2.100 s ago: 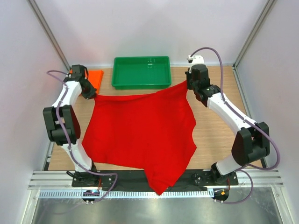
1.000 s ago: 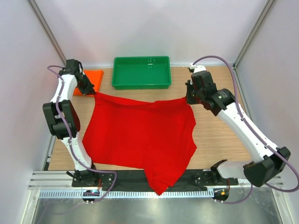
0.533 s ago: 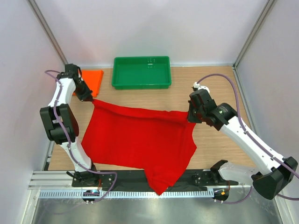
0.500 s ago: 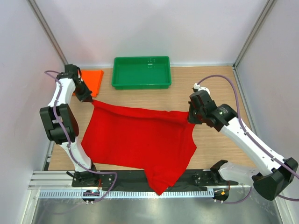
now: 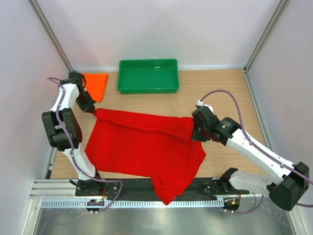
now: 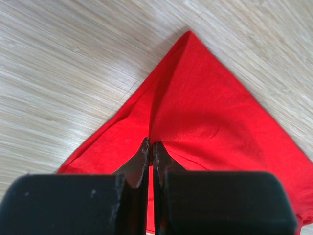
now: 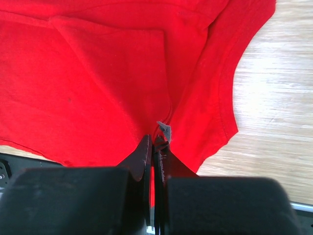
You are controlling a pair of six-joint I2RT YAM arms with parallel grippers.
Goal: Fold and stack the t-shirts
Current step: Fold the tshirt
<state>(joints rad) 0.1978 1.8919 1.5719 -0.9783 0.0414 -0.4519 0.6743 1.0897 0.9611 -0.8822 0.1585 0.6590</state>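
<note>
**Red tee pinched at both ends; orange one parked far-left**

Top cam: red t-shirt (image 5: 146,147) is spread over the near-left and centre of the table (image 5: 220,93). One point of cloth hangs off the near edge onto the black base rail (image 5: 127,185).

L gripper (image 5: 91,110) is toward the far-left corner, fingers together and clamped on the shirt's far-left corner. L wrist cam agrees: fingers (image 6: 139,164) are pressed tight w/ red cloth nipped between them. Beyond the tips the cloth runs out to a point on bare wood.

R gripper (image 5: 194,131) is right of centre, well in from the right edge, also closed on red cloth. R wrist cam shows fingers (image 7: 142,156) shut on a bunched fold. A curved hemmed edge lies to the right over wood.

A band of cloth runs between the two grippers along the shirt's far side, lying over the rest of it.

Orange t-shirt (image 5: 96,84) sits folded in the far-left corner, just left of the green tray (image 5: 148,90) and apart from the red one. Tray is at the far edge, approx mid-width.
</note>
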